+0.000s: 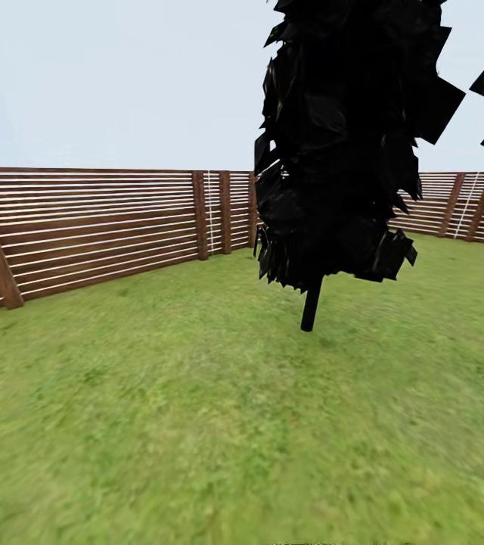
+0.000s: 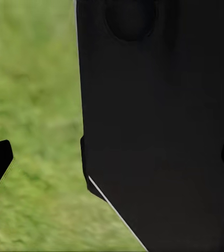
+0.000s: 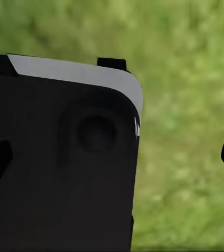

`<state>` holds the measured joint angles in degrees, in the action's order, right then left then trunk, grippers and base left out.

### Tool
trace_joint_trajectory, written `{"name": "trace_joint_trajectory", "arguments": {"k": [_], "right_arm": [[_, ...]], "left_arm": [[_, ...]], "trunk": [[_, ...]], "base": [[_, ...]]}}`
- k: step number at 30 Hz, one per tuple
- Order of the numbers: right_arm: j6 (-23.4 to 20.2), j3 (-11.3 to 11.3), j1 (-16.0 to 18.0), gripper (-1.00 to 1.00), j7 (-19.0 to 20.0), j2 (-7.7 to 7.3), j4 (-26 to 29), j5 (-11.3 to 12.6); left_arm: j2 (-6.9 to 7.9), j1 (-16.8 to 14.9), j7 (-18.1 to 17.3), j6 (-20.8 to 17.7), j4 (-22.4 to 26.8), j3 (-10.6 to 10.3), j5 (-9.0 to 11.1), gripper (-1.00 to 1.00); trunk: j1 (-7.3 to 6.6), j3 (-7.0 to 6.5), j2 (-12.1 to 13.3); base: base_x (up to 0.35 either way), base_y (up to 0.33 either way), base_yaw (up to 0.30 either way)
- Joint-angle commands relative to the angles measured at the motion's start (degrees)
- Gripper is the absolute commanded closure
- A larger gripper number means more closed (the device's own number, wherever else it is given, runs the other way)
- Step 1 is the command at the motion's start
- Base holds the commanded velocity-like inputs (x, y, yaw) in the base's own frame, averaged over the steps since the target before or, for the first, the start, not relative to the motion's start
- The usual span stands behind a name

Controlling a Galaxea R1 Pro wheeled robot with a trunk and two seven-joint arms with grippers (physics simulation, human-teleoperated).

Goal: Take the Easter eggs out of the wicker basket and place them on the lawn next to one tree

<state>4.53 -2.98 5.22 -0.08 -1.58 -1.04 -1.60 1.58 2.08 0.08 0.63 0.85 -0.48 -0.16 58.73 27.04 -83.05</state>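
I'm rolling over the mottled green lawn [image 1: 197,424], nothing on the grass ahead of me. Both wrist cameras look down past dark robot bodywork [image 2: 159,126] to blurred grass; each pair of fingertips sits wide apart at the frame edges, holding nothing. Further on stands the black cone-shaped conifer [image 1: 340,144], then the brown slatted wooden fence [image 1: 91,227]. No basket or eggs sighted, so I'd judge the job is all ahead.

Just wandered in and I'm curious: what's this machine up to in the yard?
Nothing is being handled right now. The robot faces a black cone-shaped conifer on the lawn, with a brown slat fence behind it. Both wrist cameras look down at grass past dark parts of the robot's body. No basket or eggs are in sight.
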Motion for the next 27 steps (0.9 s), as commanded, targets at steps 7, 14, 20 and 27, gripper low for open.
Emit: {"name": "trace_joint_trajectory", "arguments": {"k": [7,14,20,27], "right_arm": [[0.2,-0.3,0.1,-1.0,0.0,-0.07,-0.1,-0.2],[0.2,-0.3,0.1,-1.0,0.0,-0.16,-0.1,-0.2],[0.2,-0.3,0.1,-1.0,0.1,-0.18,-0.1,-0.2],[0.3,-0.3,0.1,-1.0,0.1,-0.26,-0.1,-0.1]], "left_arm": [[0.01,0.0,0.0,0.1,0.0,0.0,0.0,-1.0],[-0.01,0.0,0.0,0.1,0.1,0.0,0.0,-1.0],[0.01,0.0,0.0,0.0,0.0,0.0,0.0,-1.0],[0.01,0.0,0.0,0.0,0.0,0.0,0.0,-1.0]], "trunk": [[0.0,0.04,0.0],[0.0,0.04,0.0],[0.0,0.04,0.0],[0.0,0.04,0.0]], "base": [[0.0,0.0,-0.284],[0.0,0.0,-0.284],[0.0,0.0,-0.284],[0.0,0.0,-0.285]]}}
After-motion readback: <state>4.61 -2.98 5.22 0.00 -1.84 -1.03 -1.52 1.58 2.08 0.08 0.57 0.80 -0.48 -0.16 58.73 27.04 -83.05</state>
